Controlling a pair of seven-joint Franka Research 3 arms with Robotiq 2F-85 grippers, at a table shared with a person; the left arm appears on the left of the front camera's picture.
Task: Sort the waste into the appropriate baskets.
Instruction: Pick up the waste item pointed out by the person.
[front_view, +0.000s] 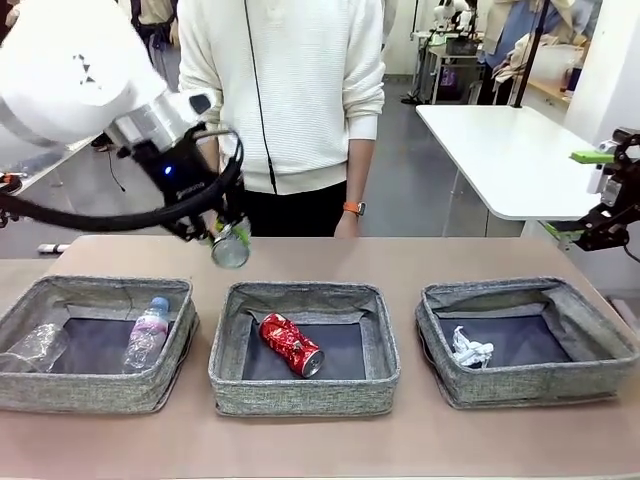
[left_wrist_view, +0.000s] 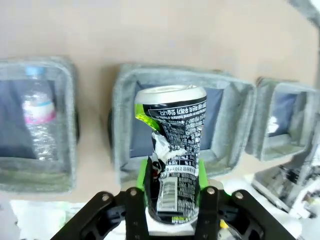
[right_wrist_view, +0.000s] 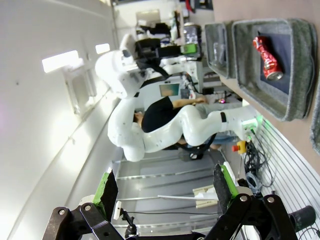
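My left gripper (front_view: 226, 233) is shut on a dark printed can (front_view: 232, 250), held in the air over the far edge of the middle basket (front_view: 300, 395). From the left wrist, the dented can (left_wrist_view: 172, 130) stands between the green pads (left_wrist_view: 143, 176), and the middle basket (left_wrist_view: 122, 115) lies beneath it. A dented red can (front_view: 291, 345) lies in that basket. Two clear bottles, one blue-capped (front_view: 146, 335), rest in the left basket (front_view: 90, 390). The right basket (front_view: 530, 385) holds a white paper wad (front_view: 468, 350). My right gripper (front_view: 578, 195) hangs open and empty at the far right, off the table's edge.
A person in a white sweater (front_view: 285, 90) stands at the far side, one hand near the table edge. A white side table (front_view: 510, 150) is behind on the right. The right wrist view shows the red can (right_wrist_view: 265, 57) and my left arm (right_wrist_view: 165, 125).
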